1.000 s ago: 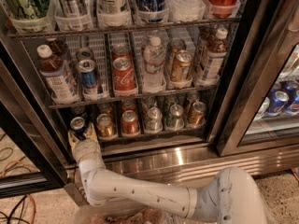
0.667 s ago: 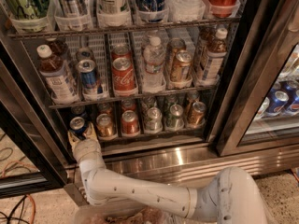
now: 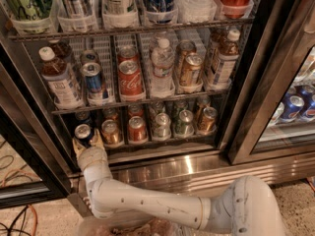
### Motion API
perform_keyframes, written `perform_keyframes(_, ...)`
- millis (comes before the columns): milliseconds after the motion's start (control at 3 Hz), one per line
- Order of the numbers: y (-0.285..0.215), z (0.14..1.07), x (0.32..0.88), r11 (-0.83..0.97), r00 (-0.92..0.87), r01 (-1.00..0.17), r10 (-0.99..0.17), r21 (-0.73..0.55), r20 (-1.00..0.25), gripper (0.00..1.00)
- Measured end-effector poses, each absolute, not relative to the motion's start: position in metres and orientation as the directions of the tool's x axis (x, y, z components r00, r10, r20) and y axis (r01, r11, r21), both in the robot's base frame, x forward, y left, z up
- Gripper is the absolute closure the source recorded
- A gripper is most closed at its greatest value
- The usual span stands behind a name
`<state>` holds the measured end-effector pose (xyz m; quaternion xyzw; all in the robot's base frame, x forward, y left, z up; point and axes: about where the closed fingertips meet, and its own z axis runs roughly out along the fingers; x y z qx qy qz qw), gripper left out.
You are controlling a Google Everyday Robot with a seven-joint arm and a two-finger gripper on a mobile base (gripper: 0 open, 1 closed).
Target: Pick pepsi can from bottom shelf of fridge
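Observation:
The open fridge (image 3: 246,132) fills the view. On its bottom shelf (image 3: 162,140), the lowest wire rack, short cans stand in narrow lanes. The pepsi can (image 3: 83,134), small and blue with a silver top, stands at the front of the far-left lane. My gripper (image 3: 86,142) is at that can, with tan fingers on both its sides and the white wrist right below it. My white arm runs from the wrist down and right across the bottom of the view.
Orange, silver and green short cans (image 3: 137,129) fill the other lanes of the bottom shelf. The rack above holds bottles, a taller blue can (image 3: 93,82) and a Coca-Cola can (image 3: 130,77). A ribbed steel base (image 3: 206,173) lies below. A dark door frame (image 3: 256,92) stands right.

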<state>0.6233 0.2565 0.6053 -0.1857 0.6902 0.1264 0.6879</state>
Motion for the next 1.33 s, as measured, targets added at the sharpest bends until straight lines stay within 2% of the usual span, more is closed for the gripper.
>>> perform_keyframes(1000, 0.236, 0.666, 0.595, 0.908, 0.138, -0.391, -0.102, -0.149, -0.985, 1.00)
perform_keyframes(1333, 0.227, 0.668, 0.562, 0.909, 0.135, -0.392, -0.094, -0.140, -0.986, 1.00)
